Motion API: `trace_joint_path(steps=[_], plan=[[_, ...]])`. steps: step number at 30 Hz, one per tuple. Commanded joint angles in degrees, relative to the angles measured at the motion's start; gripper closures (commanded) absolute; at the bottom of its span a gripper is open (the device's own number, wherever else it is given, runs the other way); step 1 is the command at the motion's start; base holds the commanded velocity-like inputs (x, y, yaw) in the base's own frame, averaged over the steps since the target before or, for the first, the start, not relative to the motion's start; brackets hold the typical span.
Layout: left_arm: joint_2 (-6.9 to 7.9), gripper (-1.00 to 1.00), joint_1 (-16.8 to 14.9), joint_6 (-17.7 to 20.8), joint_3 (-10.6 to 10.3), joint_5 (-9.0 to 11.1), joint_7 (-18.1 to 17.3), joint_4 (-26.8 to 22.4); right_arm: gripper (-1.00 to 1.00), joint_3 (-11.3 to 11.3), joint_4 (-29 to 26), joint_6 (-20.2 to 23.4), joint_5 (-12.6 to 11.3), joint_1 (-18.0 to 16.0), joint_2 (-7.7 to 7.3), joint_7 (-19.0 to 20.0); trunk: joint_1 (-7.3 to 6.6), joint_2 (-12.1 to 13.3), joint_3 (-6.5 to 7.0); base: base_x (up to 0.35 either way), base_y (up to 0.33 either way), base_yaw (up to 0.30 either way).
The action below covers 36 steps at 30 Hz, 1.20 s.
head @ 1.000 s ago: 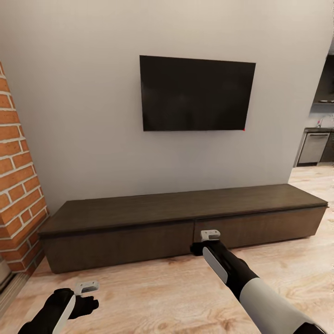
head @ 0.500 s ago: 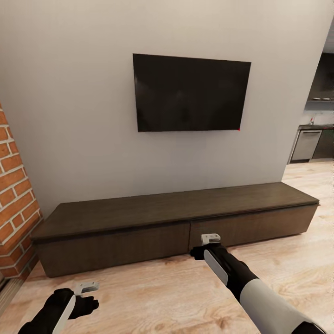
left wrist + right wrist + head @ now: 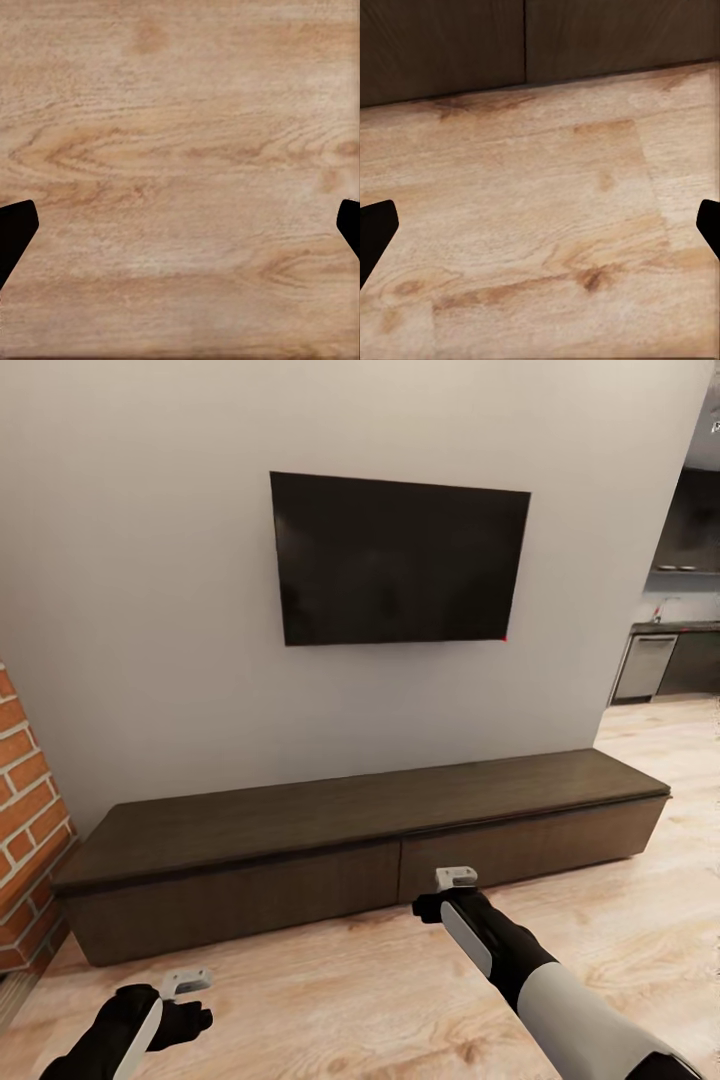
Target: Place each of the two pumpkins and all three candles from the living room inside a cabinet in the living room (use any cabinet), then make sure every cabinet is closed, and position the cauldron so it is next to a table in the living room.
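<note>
The long, low dark-brown cabinet (image 3: 300, 825) stands against the white wall, with both flat fronts shut. My right gripper (image 3: 428, 907) hangs low over the wood floor just in front of the seam between the two fronts. It is open and empty, with its fingertips (image 3: 375, 225) wide apart and the cabinet fronts (image 3: 442, 45) beyond them. My left gripper (image 3: 190, 1010) is lower left over bare floor, open, fingertips (image 3: 15, 225) spread with nothing between them. The pumpkins, candles, cauldron and table are out of view.
A black TV (image 3: 400, 560) hangs on the wall above the cabinet. A brick wall (image 3: 25, 840) closes the left side. At the right, the floor runs past the cabinet's end toward a kitchen with a steel appliance (image 3: 645, 665).
The whole picture has slid left, so the camera has turned right. More kitchen shows and less brick. Both arms hold the same pose.
</note>
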Motion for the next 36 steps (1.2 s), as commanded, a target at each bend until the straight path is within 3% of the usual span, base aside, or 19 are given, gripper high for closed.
trace_joint_path(steps=[1,7,10,22,36], plan=[[-0.01,-1.00,0.0,0.3,0.1,0.3,-0.1,0.1,-1.00,0.3,-0.1,0.1,-0.6,-0.1,-0.05,-0.5,-0.24,0.4,0.03,0.000,0.000,-0.086],[0.05,-1.00,0.0,-0.1,0.1,0.2,-0.1,1.3,-1.00,0.3,0.0,0.1,-0.5,-0.1,-0.05,-0.5,-1.55,2.8,0.55,0.000,0.000,-0.086],[0.03,-1.00,0.0,-2.9,0.1,0.2,-0.1,2.9,-1.00,0.4,0.8,-0.1,-0.4,-0.1,-0.05,-0.5,-2.21,4.0,0.81,0.000,0.000,-0.086],[0.12,-1.00,0.1,-5.4,0.0,0.2,-0.1,5.1,-1.00,0.6,8.2,-6.6,0.1,-0.1,-0.12,3.3,-4.85,8.8,1.85,-0.024,0.000,-0.085],[0.07,-1.00,0.1,-10.3,0.0,0.2,-0.1,10.7,-1.00,0.7,12.8,-11.6,0.2,-0.1,-0.05,3.6,-7.92,14.4,3.06,-0.112,0.000,-0.080]])
